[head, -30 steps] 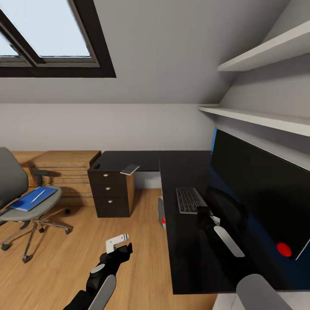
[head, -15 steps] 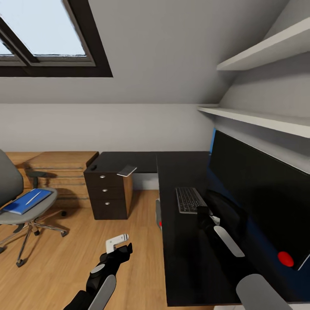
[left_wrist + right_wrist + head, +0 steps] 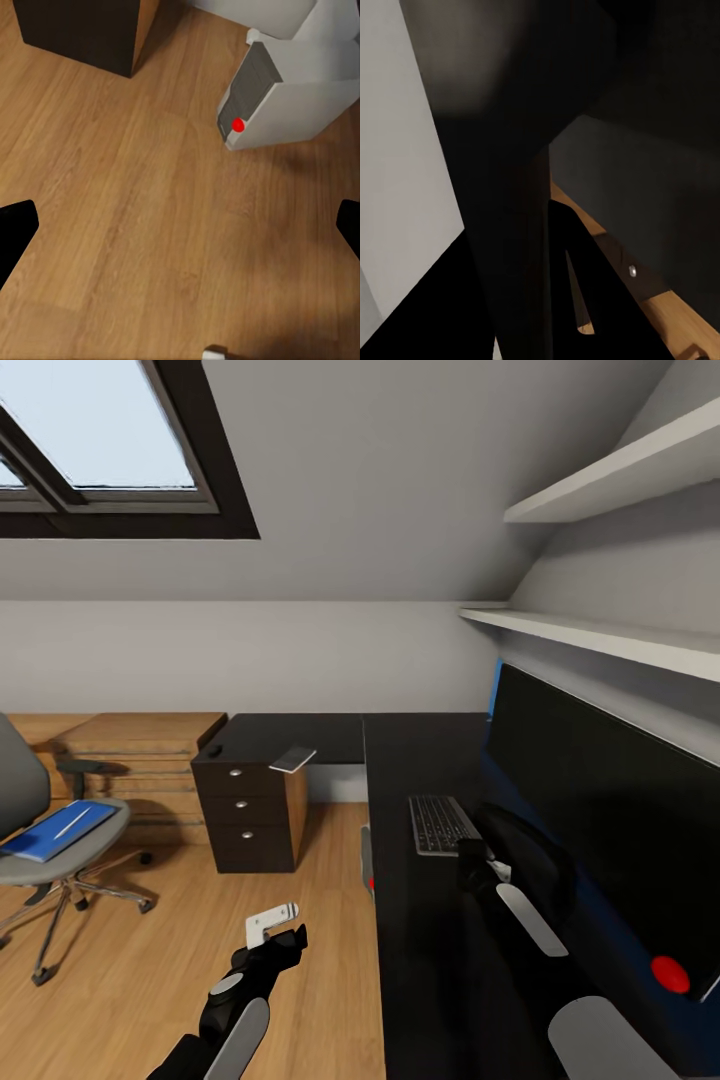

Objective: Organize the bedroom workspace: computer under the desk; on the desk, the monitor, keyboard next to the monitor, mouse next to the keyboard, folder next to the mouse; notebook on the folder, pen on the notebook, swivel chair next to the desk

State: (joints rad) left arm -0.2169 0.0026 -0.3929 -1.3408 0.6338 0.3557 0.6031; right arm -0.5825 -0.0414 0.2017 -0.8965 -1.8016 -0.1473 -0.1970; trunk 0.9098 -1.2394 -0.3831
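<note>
The black desk carries the wide monitor at right, with the keyboard in front of it. My right gripper holds the keyboard; its fingers are closed on it in the right wrist view. On the desk's far wing lie the grey-white notebook and the small dark mouse. The blue folder, with the pen on it, rests on the swivel chair at far left. My left gripper hangs open over the floor near the grey computer.
A black three-drawer unit stands under the desk's far wing, with low light-wood shelving beside it. White wall shelves run above the monitor. A skylight sits in the sloped ceiling. Wood floor lies between chair and desk.
The whole picture has spread outward, so the camera has moved slightly forward. Both arms keep the same pose. Nothing on the desk or chair has shifted.
</note>
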